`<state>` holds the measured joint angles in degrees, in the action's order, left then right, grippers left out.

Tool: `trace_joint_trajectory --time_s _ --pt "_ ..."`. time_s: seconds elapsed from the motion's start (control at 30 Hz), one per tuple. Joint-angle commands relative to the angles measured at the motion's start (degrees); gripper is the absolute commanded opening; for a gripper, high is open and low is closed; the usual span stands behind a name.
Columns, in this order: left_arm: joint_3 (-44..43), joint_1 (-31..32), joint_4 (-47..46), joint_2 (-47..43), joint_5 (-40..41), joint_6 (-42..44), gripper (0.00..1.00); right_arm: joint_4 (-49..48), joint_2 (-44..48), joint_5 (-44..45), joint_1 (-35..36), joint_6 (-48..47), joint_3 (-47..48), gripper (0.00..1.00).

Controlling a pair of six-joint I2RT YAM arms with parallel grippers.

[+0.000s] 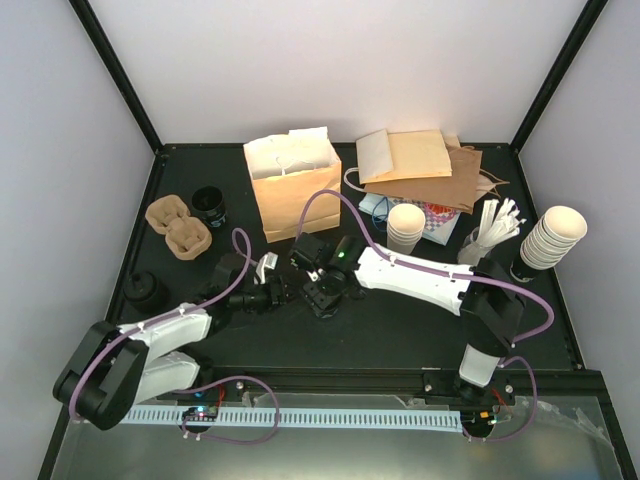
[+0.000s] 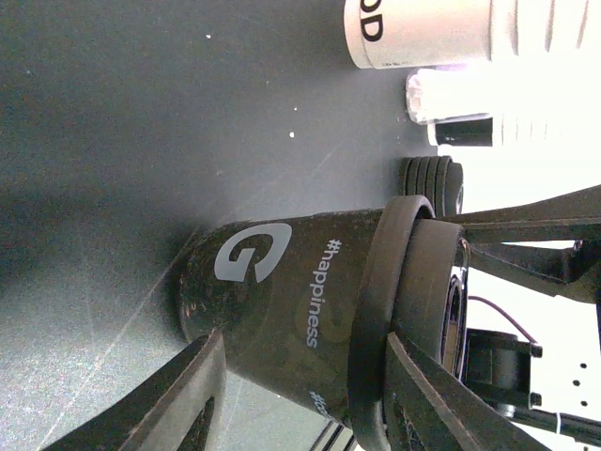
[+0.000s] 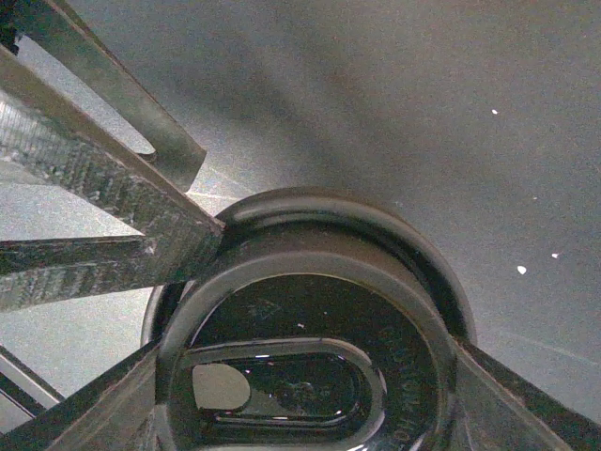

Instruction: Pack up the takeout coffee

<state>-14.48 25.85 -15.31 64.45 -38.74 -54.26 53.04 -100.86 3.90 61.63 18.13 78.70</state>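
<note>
1. The takeout coffee point(image 2: 282, 310) stands upright near the middle of the desk point(image 1: 400, 335). From where I stand its cup looks dark, with a pale "G" and "#happiness" on the side and a black lid point(image 3: 310, 254) on top.
2. The right gripper point(image 3: 310, 349) reaches in from 3 o'clock and is clamped on the lid, one finger against each side of the rim.
3. The left gripper point(image 2: 302, 343) comes in from about 8 o'clock. It is turned so that one finger sits low by the cup's base and the other up at the lid rim. The fingers stand apart, and I cannot tell whether they pinch the cup or only flank it.
4. Taken from the cup, the brown paper bag point(image 1: 295, 195) stands open at 12 o'clock. The pulp trays point(image 1: 180, 228) lie at 10 o'clock, and a stack of cream cups point(image 1: 406, 228) stands at 2 o'clock.
</note>
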Motion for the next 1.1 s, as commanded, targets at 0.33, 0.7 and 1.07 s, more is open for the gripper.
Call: trace_joint_trajectory --time_s 0.33,0.7,1.07 --pt "-2.6 -1.1 -6.2 5.9 -1.0 -0.9 0.51 2.1 -4.6 -8.8 0.0 -1.6 -6.5 0.69" --pt "-5.9 -1.3 -4.5 11.0 -1.2 1.3 0.51 2.9 -5.1 -7.9 0.0 -2.1 -6.2 0.69" --pt "0.7 -0.9 -2.6 12.7 0.8 3.5 0.46 2.2 -6.3 -9.3 -0.1 -2.0 -6.9 0.69"
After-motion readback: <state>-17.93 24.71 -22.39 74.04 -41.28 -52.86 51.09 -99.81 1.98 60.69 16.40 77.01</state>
